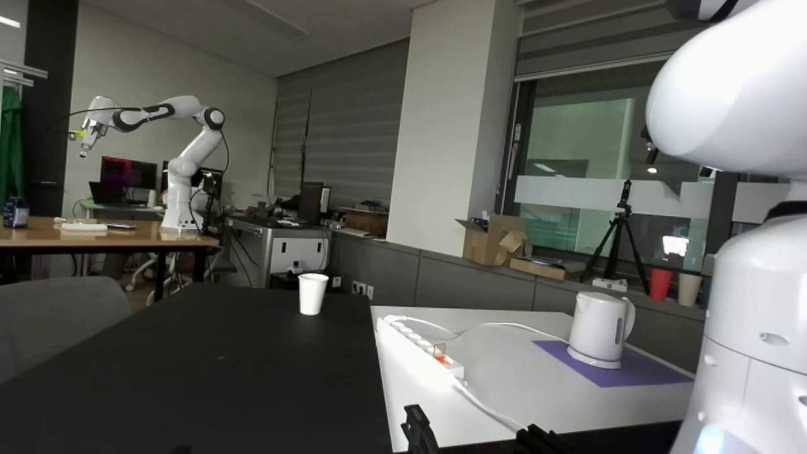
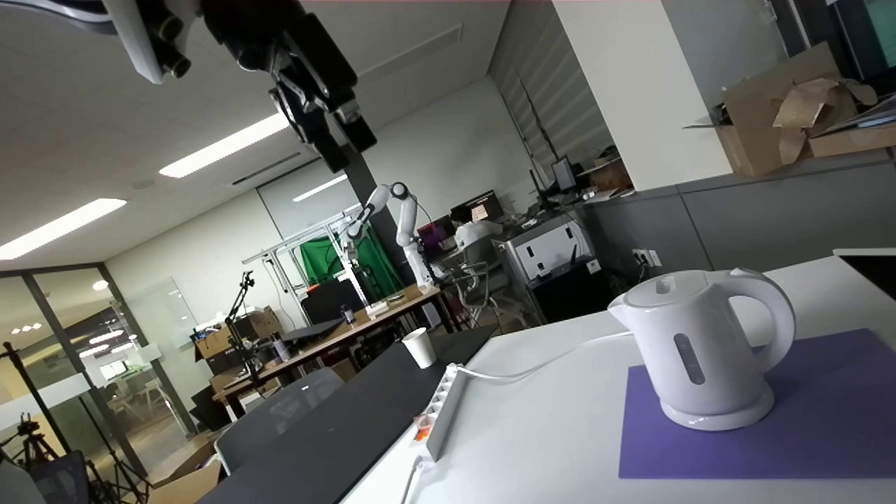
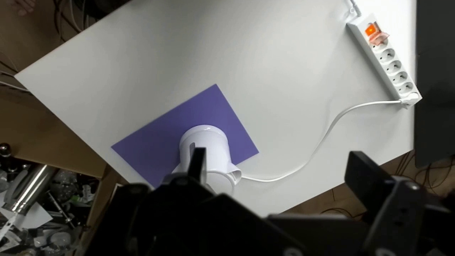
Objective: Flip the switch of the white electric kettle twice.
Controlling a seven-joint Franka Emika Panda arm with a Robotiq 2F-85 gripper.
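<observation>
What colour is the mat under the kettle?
Solid purple; the mat shows best in an exterior view.

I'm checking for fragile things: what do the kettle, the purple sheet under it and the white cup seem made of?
White electric kettle: probably hard plastic, smooth and glossy, by its soft highlights.
Purple sheet: matte, perhaps paper or thin foam; it lies flat without visible sheen.
White cup: likely matte paper, from its tapered, lipped shape; plastic is possible.

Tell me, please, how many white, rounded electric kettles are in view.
1: the white electric kettle, on the purple rectangular mat; in the wrist view, the black gripper partly hides it.
</observation>
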